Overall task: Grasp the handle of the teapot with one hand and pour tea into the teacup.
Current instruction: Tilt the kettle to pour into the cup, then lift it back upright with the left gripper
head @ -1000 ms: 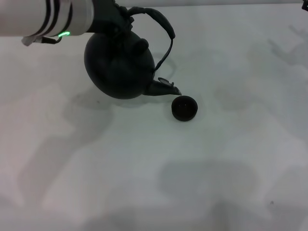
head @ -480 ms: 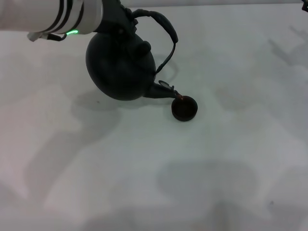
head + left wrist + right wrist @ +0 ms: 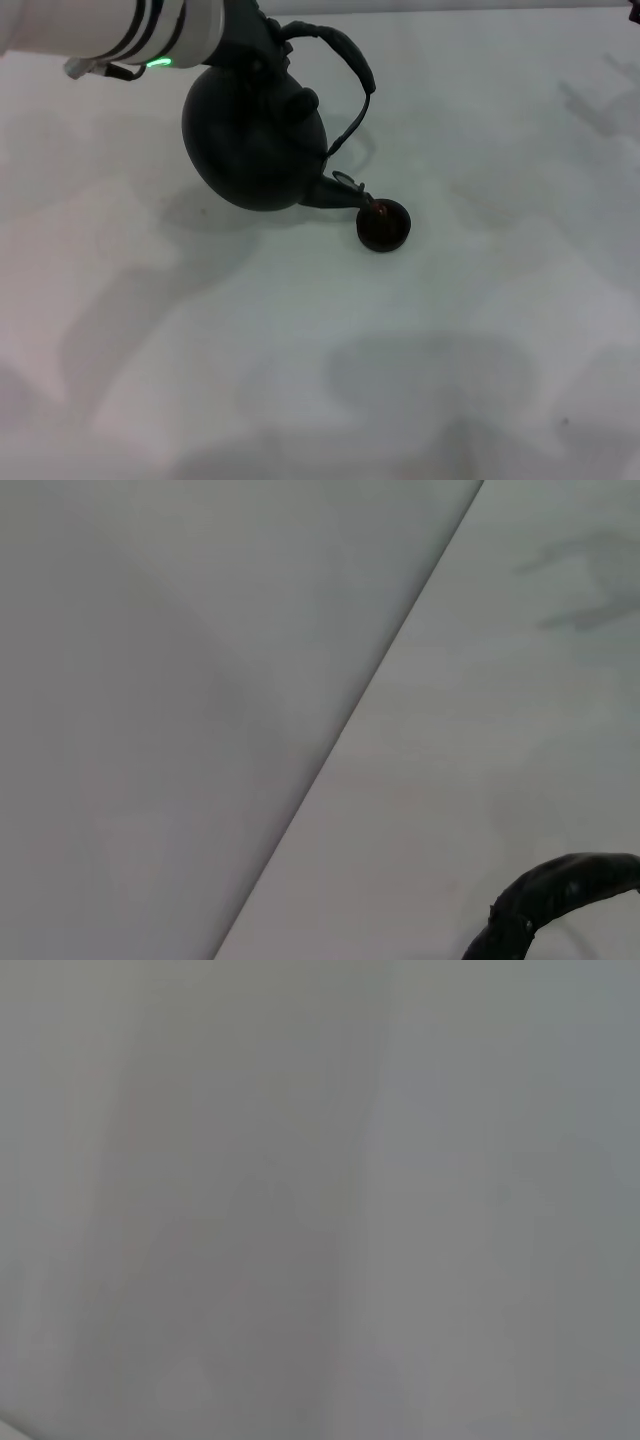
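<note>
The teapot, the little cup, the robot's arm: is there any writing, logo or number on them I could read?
None.
The teapot and teacup are plain black.
The left arm shows only dark bands and a green light, no letters.

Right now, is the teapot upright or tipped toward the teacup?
Tipped. The teapot leans spout-down, its spout tip at the rim of the teacup, a thin reddish stream showing there.
</note>
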